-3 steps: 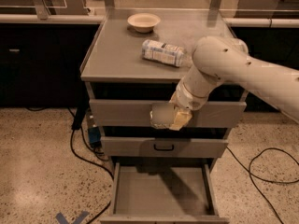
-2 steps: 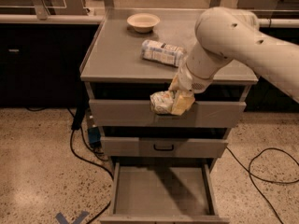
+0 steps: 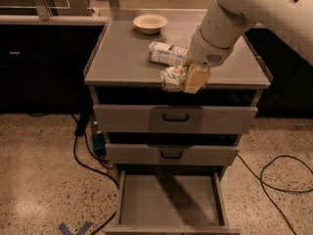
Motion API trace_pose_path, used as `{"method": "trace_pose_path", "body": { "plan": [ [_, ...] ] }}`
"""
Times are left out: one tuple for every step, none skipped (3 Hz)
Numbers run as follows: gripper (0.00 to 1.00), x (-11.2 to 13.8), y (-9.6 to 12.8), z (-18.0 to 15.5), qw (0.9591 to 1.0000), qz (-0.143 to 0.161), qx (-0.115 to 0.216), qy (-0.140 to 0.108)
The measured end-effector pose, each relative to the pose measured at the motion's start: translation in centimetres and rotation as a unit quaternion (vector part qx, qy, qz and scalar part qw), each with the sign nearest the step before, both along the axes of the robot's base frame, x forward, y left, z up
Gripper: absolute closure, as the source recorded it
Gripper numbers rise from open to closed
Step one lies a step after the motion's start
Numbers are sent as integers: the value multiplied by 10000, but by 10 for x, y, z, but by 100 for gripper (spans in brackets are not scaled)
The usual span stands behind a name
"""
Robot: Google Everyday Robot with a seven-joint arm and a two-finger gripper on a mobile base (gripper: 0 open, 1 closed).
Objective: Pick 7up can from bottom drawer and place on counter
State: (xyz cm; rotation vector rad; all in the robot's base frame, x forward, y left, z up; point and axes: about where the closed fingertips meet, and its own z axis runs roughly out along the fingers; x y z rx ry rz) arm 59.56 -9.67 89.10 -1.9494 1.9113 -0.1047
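Over counter (image 3: pixel 122 58) front: gripper (image 3: pixel 184 80) clamps one 7up can (image 3: pixel 169 80); one bottle (image 3: pixel 166 53) beside.

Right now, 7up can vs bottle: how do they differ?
The 7up can is clamped in the gripper at the front edge of the counter; the bottle lies loose on it. The can is short and crumpled; the bottle is longer. Both are pale.
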Motion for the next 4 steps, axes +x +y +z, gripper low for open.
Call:
{"method": "trace_pose_path", "body": {
  "plan": [
    [100, 0, 0, 0, 10000, 0, 0, 0],
    [100, 8, -7, 3, 9999, -69, -120, -62],
    [100, 33, -25, 18, 9987, -208, -382, -256],
    [100, 63, -55, 39, 9953, -473, -726, -423]
  ]
}}
